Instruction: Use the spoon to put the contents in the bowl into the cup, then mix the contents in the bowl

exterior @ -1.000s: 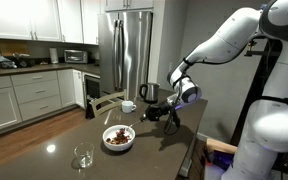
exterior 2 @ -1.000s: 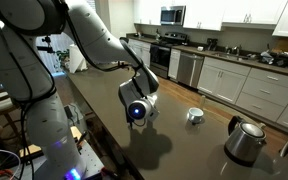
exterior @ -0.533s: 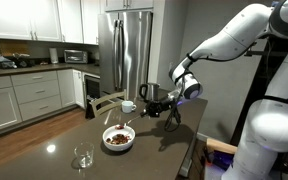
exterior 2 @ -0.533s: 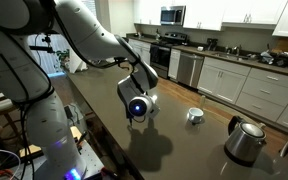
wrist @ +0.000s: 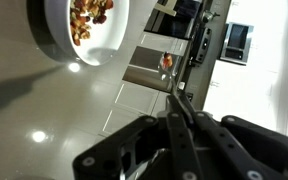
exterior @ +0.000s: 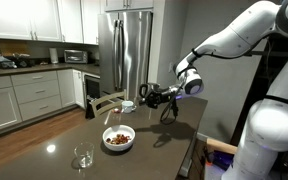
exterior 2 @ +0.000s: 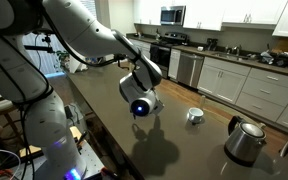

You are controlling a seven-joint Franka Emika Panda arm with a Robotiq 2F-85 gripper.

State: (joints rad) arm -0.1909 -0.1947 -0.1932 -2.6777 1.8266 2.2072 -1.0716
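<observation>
The white bowl [exterior: 119,139] stands on the dark table with brown and reddish contents [exterior: 117,134] heaped in it. In the wrist view the bowl [wrist: 64,45] and its contents [wrist: 90,16] lie at the top left. My gripper [wrist: 180,116] is shut on the slender spoon [wrist: 172,88], whose tip carries a few reddish chunks. In an exterior view the gripper [exterior: 154,97] hangs above the table, to the right of the bowl and the small white cup [exterior: 128,105]. The cup [exterior 2: 194,115] also shows beyond the arm, which hides the bowl there.
A clear glass [exterior: 82,156] stands near the table's front corner. A metal kettle [exterior 2: 246,140] sits past the cup. A chair back [exterior: 106,101] rises behind the table's far edge. Kitchen cabinets and a fridge [exterior: 126,50] stand behind.
The gripper has risen with the spoon and swung away from the bowl toward the cup. The bowl, cup and glass have stayed put.
</observation>
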